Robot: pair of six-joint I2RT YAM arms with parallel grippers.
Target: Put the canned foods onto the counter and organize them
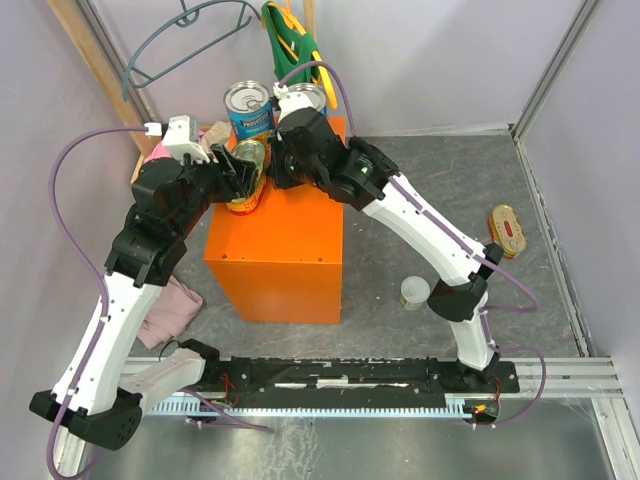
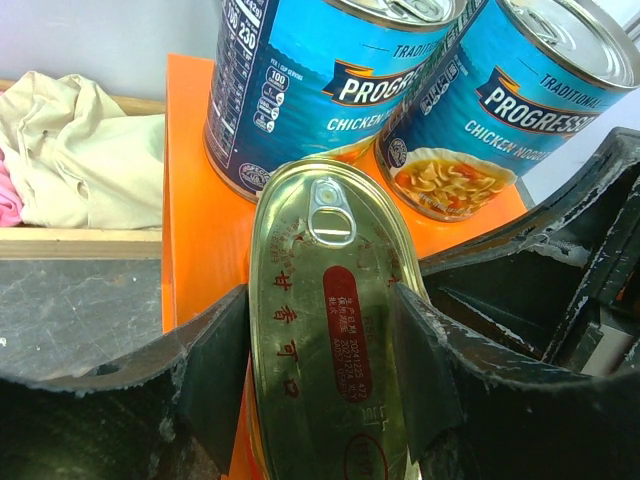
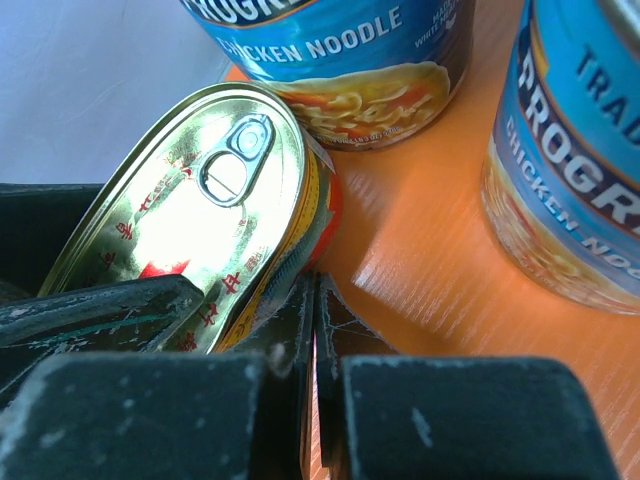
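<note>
My left gripper (image 1: 240, 180) is shut on a flat oval gold-topped tin (image 2: 330, 330), held over the back left of the orange counter (image 1: 285, 250); the tin also shows in the top view (image 1: 247, 172) and the right wrist view (image 3: 190, 210). Two tall blue-labelled cans (image 1: 248, 108) (image 1: 305, 98) stand at the counter's back edge, close behind the tin (image 2: 320, 80) (image 2: 500, 110). My right gripper (image 3: 315, 300) is shut and empty, its fingertips beside the tin just above the counter top (image 3: 430, 250). A second oval tin (image 1: 507, 230) and a small white-lidded can (image 1: 415, 292) lie on the grey floor at right.
A wooden tray with beige and pink clothes (image 2: 80, 150) sits left of the counter. A pink cloth (image 1: 170, 310) lies on the floor by my left arm. A green hanging item (image 1: 290, 40) and a hanger hook are at the back wall.
</note>
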